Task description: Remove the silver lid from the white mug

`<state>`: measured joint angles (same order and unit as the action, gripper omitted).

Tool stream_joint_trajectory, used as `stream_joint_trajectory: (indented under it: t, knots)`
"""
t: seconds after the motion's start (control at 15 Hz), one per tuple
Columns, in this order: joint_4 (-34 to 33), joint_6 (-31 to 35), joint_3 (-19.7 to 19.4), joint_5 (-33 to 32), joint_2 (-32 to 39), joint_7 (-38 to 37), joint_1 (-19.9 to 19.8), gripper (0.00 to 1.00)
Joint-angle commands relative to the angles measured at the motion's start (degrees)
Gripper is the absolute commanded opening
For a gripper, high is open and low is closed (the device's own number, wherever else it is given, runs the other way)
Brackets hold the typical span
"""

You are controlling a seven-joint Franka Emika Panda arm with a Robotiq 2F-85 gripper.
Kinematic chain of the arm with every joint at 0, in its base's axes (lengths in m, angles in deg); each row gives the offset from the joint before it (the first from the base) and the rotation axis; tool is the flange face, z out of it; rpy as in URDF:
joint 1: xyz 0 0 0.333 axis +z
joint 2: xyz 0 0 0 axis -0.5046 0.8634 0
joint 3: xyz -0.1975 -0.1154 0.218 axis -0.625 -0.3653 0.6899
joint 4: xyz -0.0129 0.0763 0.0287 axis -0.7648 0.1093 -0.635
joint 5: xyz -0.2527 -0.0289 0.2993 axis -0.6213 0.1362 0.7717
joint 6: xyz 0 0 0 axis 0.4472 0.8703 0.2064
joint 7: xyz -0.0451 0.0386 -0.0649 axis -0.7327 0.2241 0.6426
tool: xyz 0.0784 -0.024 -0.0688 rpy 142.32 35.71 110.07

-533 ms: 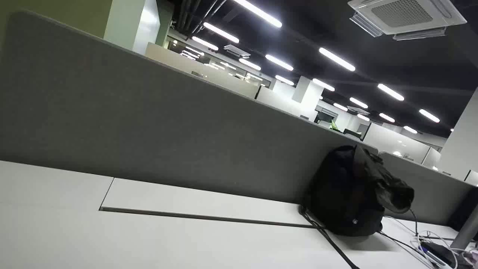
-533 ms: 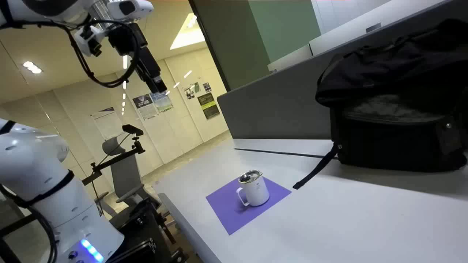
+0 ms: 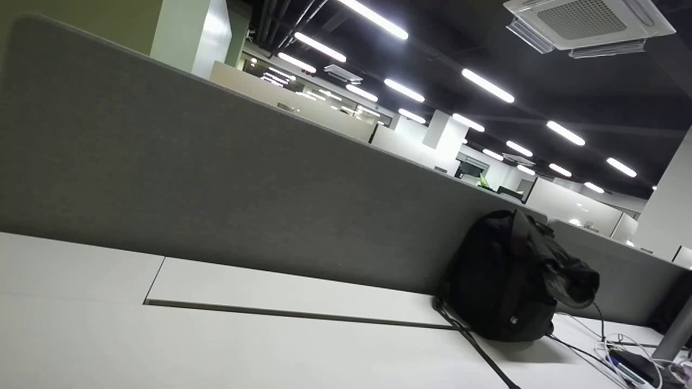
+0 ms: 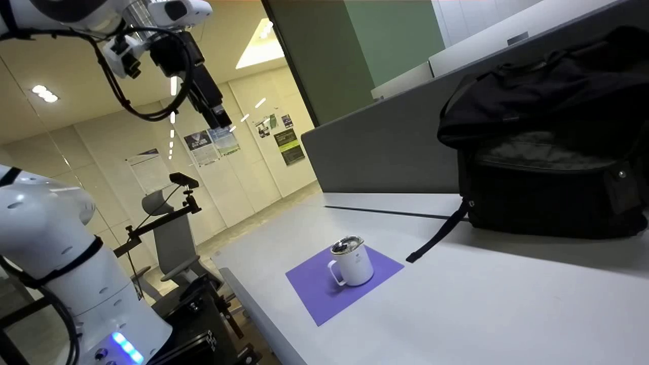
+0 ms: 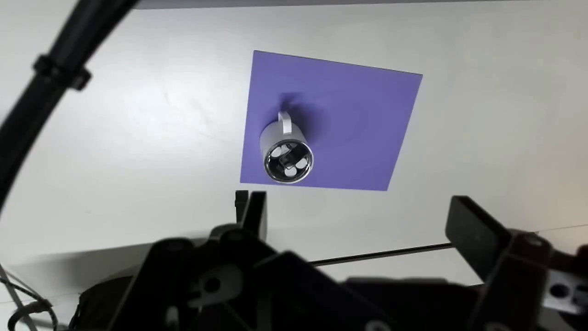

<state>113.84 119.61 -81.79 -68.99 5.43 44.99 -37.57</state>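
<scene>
A white mug [image 4: 356,268] stands upright on a purple sheet on the desk. It also shows in the wrist view [image 5: 274,133], with its handle pointing up in the picture. The shiny silver lid [image 4: 348,245] sits on top of the mug. In the wrist view the lid [image 5: 288,162] is round, dark and clear in places, with a black tab. My gripper [image 4: 219,120] is high above the desk, well apart from the mug. In the wrist view my gripper [image 5: 358,202] has its fingers wide apart with nothing between them.
The purple sheet [image 5: 353,115] lies under the mug. A black backpack [image 4: 552,167] stands on the desk against a grey partition [image 4: 390,152], its strap [image 4: 438,232] reaching towards the sheet. The backpack [image 3: 503,281] shows again, with cables [image 3: 605,346] beside it.
</scene>
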Motion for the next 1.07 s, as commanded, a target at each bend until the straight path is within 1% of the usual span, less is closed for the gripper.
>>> stream_joint_trajectory:
  t: [0.0, 0.07, 0.13, 0.2, 0.47, 0.53, 0.6, 0.67, 0.73, 0.93, 1.0]
  knots:
    - [-0.1, -0.1, 0.6, 0.5, 0.2, 0.4, -0.7, 1.0]
    - [-0.1, -0.1, 0.6, 0.5, 0.2, 0.4, -0.7, 1.0]
    - [0.1, 2.3, 0.1, 1.3, 0.9, 2.0, 0.4, 1.0]
    - [-0.1, 3.5, -0.5, 2.7, 2.2, 3.6, 1.8, 1.0]
    - [1.3, 13.3, -1.5, 8.8, 7.0, 12.8, 7.5, 1.0]
    - [1.5, 15.1, -1.6, 10.7, 8.9, 15.2, 9.3, 0.75]
    - [1.9, 16.9, -1.3, 12.2, 10.8, 17.2, 10.4, 0.74]
    - [2.2, 18.5, -0.9, 13.4, 12.7, 19.3, 11.3, 0.68]
    - [2.8, 20.0, -0.4, 14.3, 14.7, 21.3, 12.1, 0.59]
    - [4.5, 24.2, 1.5, 15.2, 19.7, 26.1, 12.6, 0.38]
    - [5.5, 26.1, 2.4, 14.4, 21.1, 27.5, 12.3, 0.32]
